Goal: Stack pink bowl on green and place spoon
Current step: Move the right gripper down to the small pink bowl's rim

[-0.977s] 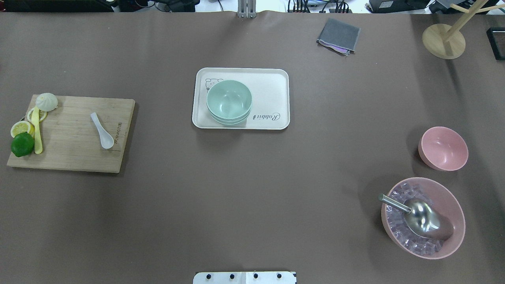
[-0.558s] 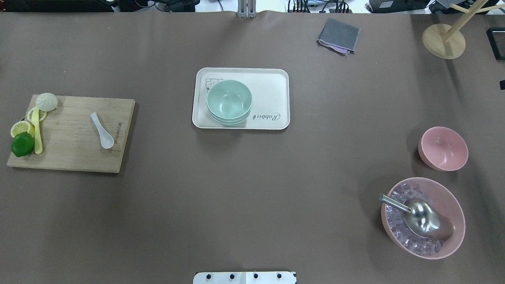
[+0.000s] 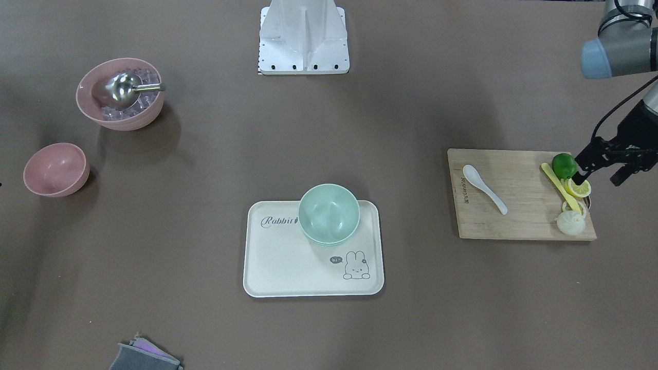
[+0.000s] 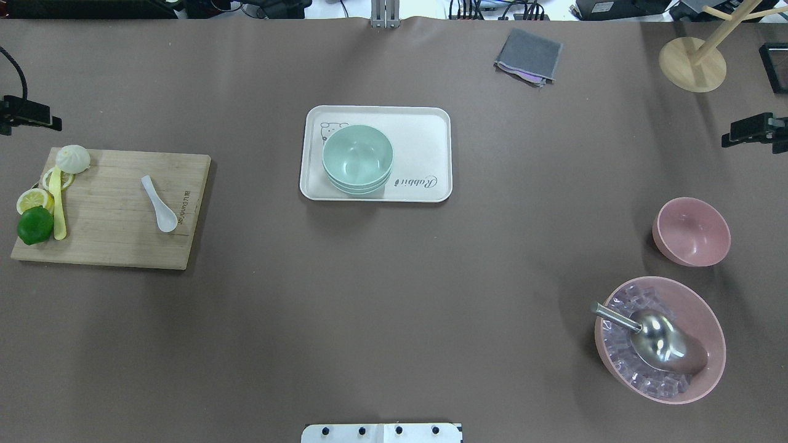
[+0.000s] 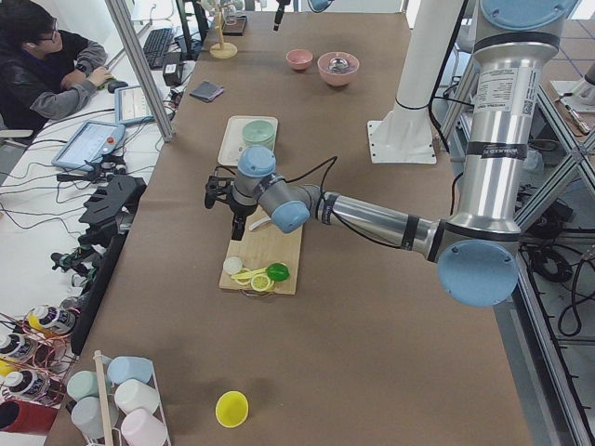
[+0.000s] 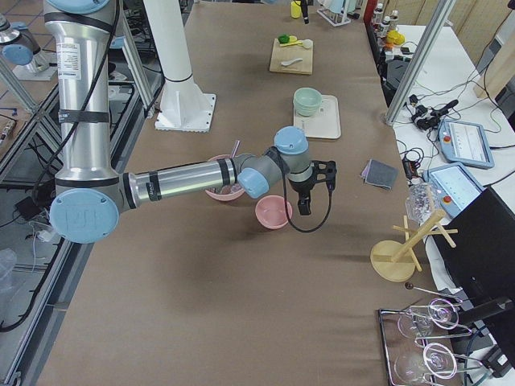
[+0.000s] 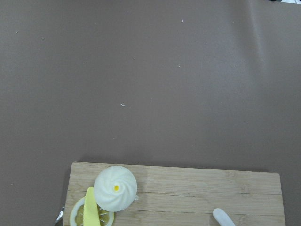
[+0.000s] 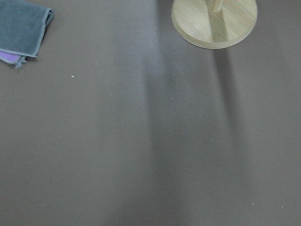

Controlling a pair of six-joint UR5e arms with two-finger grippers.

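The small pink bowl (image 4: 692,231) stands empty on the table at the right. Three nested green bowls (image 4: 357,159) sit on a white tray (image 4: 425,141) at the centre. A white spoon (image 4: 159,203) lies on a wooden cutting board (image 4: 117,240) at the left. My left gripper (image 3: 599,177) hovers over the board's outer end near the lime, fingers apart and empty. Only part of my right gripper (image 4: 754,132) shows at the right edge, beyond the pink bowl. It is open.
A lime (image 4: 35,225), lemon slices, a yellow spoon (image 4: 58,209) and a bun (image 4: 72,159) lie on the board's left end. A large pink bowl (image 4: 708,307) holds ice and a metal scoop. A grey cloth (image 4: 529,55) and a wooden stand (image 4: 692,64) are at the back.
Both grippers have come into the overhead view, one at the left edge and one at the right edge. The bowls, spoon and tray have not moved.
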